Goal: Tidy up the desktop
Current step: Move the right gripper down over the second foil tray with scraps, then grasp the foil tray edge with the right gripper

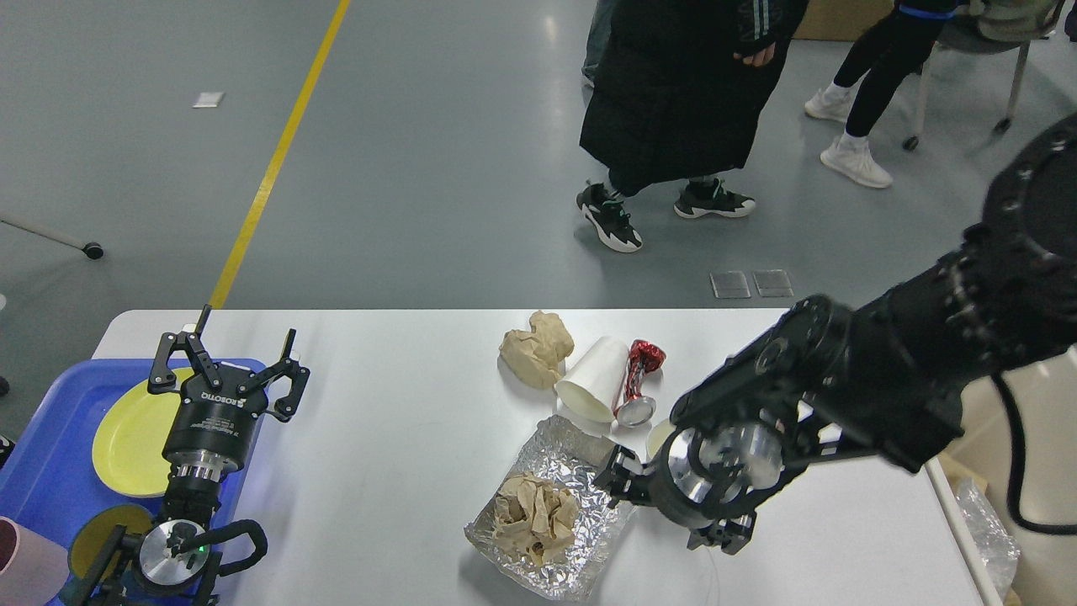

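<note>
Clutter sits mid white rectangular desktop [404, 396]: crumpled silver foil tray [551, 513], white paper cup [593, 379]. Left gripper [227, 358] gapes wide, empty, above blue plastic tray [42, 471]. Right gripper [618, 480] jaws: cannot tell.

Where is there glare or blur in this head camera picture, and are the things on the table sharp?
Head view: even overhead light, soft shadows; pale glare streaks on the grey floor; bright glints on the foil tray and crushed red can; items on the desktop look sharp; the right tool is dark and hard to resolve, the left tool crisp and open.
</note>
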`<state>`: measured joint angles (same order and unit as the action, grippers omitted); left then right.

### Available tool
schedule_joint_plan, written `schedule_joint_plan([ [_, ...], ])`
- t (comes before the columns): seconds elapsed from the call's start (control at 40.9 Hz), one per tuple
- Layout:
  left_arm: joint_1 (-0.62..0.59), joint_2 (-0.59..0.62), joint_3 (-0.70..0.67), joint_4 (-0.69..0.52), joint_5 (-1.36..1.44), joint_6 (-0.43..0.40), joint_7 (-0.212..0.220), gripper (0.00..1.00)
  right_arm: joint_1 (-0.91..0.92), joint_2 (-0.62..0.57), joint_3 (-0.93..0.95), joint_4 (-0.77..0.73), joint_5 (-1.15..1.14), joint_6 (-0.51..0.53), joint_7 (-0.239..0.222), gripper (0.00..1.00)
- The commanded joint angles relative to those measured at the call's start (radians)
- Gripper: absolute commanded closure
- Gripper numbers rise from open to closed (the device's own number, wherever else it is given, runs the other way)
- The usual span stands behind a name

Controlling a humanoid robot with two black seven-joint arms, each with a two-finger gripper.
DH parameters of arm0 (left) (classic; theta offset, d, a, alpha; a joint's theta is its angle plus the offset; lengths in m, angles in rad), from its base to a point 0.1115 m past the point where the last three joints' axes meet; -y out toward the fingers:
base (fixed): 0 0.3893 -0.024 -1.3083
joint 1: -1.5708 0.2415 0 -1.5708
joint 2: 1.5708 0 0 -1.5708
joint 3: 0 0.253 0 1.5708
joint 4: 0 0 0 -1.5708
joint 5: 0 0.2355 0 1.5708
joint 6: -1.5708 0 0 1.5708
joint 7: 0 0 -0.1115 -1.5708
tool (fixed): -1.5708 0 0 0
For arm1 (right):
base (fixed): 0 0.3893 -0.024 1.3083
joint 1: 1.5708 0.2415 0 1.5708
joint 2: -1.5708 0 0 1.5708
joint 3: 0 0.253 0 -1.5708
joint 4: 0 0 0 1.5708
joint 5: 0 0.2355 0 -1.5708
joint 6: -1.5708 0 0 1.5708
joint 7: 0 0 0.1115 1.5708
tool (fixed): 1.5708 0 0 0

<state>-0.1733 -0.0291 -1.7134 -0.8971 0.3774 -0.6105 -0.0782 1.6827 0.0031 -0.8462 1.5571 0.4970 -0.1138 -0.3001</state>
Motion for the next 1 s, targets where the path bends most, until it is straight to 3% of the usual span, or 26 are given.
schedule_joint_plan([
  [0.0,0.000,0.000,0.000,0.001,0.000,0.000,0.000,0.04,-0.138,0.014,0.064,-0.118,0.000,-0.041,0.001,0.03],
  [0.22,0.000,0.000,0.000,0.000,0.000,0.000,0.000,0.04,-0.311,0.067,0.095,-0.337,0.000,-0.041,0.001,0.09],
  [0.513,0.000,0.000,0.000,0.000,0.000,0.000,0.000,0.04,-0.396,0.113,0.090,-0.468,0.000,-0.040,0.001,0.15],
  [0.562,0.000,0.000,0.000,0.000,0.000,0.000,0.000,0.04,-0.397,0.113,0.090,-0.470,-0.002,-0.038,0.001,0.25],
  [0.635,0.000,0.000,0.000,0.000,0.000,0.000,0.000,0.04,-0.397,0.115,0.090,-0.470,-0.002,-0.032,0.001,0.48],
  [0.66,0.000,0.000,0.000,0.001,0.000,0.000,0.000,0.04,-0.400,0.118,0.090,-0.470,-0.002,-0.029,0.001,0.63],
  [0.709,0.000,0.000,0.000,0.000,0.000,0.000,0.000,0.04,-0.400,0.121,0.090,-0.468,-0.002,-0.029,0.001,0.79],
  [0.831,0.000,0.000,0.000,0.000,0.000,0.000,0.000,0.04,-0.397,0.124,0.090,-0.463,0.000,-0.027,0.001,0.99],
  [0.977,0.000,0.000,0.000,0.001,0.000,0.000,0.000,0.04,-0.396,0.124,0.088,-0.463,-0.002,-0.033,0.001,1.00],
])
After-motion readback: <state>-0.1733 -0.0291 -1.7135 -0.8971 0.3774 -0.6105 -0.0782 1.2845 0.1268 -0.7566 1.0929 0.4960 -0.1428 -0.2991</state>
